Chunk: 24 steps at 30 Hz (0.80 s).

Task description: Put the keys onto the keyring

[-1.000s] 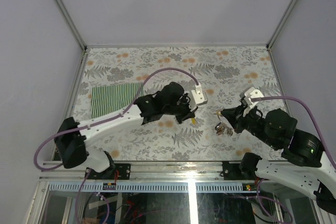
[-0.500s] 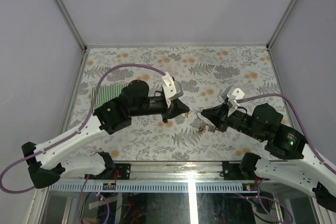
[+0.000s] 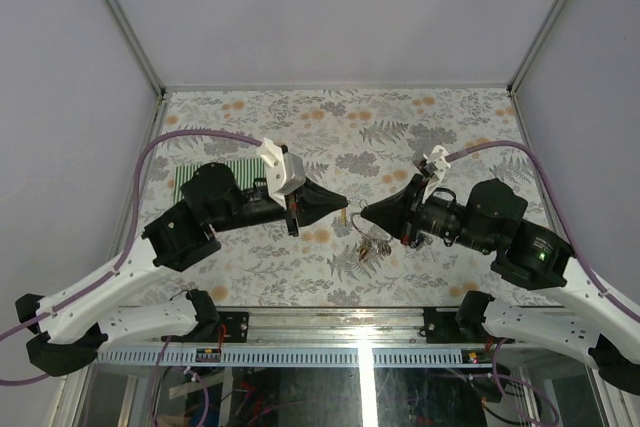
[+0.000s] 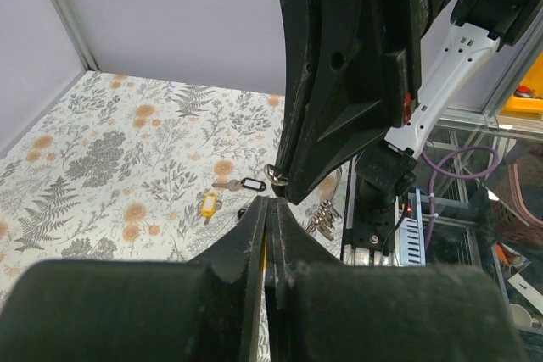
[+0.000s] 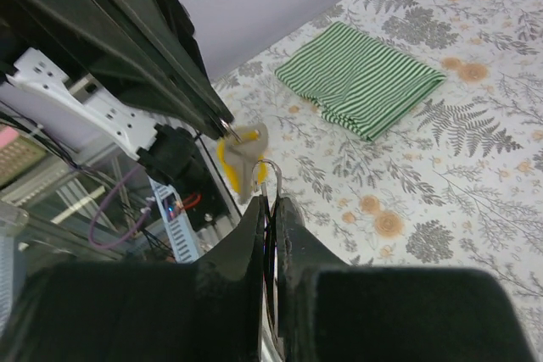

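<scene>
Finding: your left jaws are clenched on a yellow-headed key [image 5: 242, 154], only a tiny bit of which projects past the tips. Your right jaws are clenched on the keyring [image 5: 275, 169]. The two pairs face each other tip to tip at the centre of the overhead frame, nearly touching.

Judgement: you grip the ring low so that a bare arc of wire stands proud for the key's eye. Both are raised off the surface [image 3: 450, 117], which gives room to work. The right wrist view shows the wire rising across the key's head, but I cannot tell whether key and wire have met.

A bunch of keys [image 3: 372, 243] shows just below the right jaws in the overhead frame. I cannot tell whether it hangs from the ring or lies flat.

A yellow-tagged key [image 4: 208, 203] and a black-tagged key [image 4: 242, 184] lie loose, just beside each other, left of centre in the left wrist frame. Threading is therefore incomplete.

A striped cloth [image 3: 195, 187] lies at mid-left, partly under your left arm and apparently uninvolved.
</scene>
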### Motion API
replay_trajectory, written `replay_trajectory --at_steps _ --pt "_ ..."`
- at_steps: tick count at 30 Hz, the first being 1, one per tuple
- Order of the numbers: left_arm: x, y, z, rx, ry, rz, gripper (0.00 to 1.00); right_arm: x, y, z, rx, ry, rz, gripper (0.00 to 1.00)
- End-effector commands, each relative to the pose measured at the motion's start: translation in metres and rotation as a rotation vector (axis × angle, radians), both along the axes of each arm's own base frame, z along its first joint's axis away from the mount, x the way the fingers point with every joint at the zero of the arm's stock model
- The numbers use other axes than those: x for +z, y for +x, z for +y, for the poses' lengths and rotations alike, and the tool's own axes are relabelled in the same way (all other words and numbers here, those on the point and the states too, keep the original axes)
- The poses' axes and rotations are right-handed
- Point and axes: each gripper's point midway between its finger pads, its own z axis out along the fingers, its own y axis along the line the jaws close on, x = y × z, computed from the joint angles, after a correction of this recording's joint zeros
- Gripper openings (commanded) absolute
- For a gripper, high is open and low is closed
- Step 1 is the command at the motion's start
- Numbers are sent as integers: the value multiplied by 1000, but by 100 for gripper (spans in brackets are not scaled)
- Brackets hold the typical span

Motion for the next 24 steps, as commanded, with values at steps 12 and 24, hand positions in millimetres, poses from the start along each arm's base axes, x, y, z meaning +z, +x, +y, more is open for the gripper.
replay_trajectory --at_steps 12,24 --pt "26 -1 -2 -18 -63 -55 0 65 -6 10 10 215 65 0" --pt "29 -2 -6 -34 -67 -60 0 66 -6 11 12 229 85 0"
